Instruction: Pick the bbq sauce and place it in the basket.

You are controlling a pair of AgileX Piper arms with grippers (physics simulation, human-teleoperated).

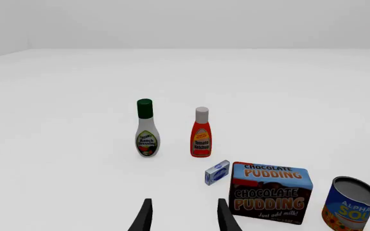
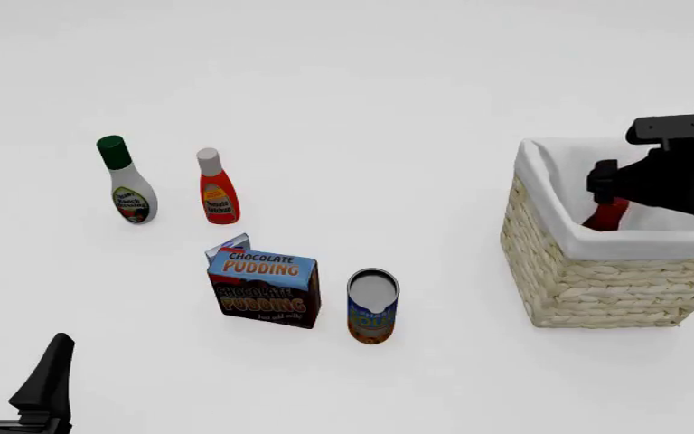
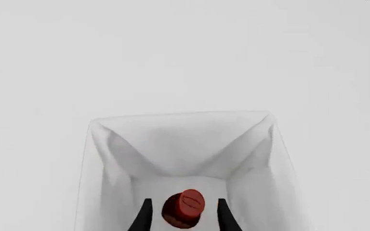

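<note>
Right gripper [image 3: 181, 216] hangs over the basket [image 2: 552, 271], fingers spread either side of the bbq sauce [image 3: 183, 208]; contact with the bottle cannot be told. Bottle sits inside the white lining, red cap up, only its top showing in the front view. Left gripper [image 2: 15, 366] low at the near left of the table [image 2: 360, 81], fingers apart, holding nothing. Ranch bottle [image 2: 126, 181], ketchup [image 2: 217, 188], pudding box [image 2: 264, 287], soup can [image 2: 372, 306] stand left of the basket

Front view looks down over the table [image 2: 360, 81]; left wrist view, low, shares its pudding box [image 1: 270, 192] at 7 o'clock; right wrist view peers closely into the basket [image 3: 108, 159].
</note>
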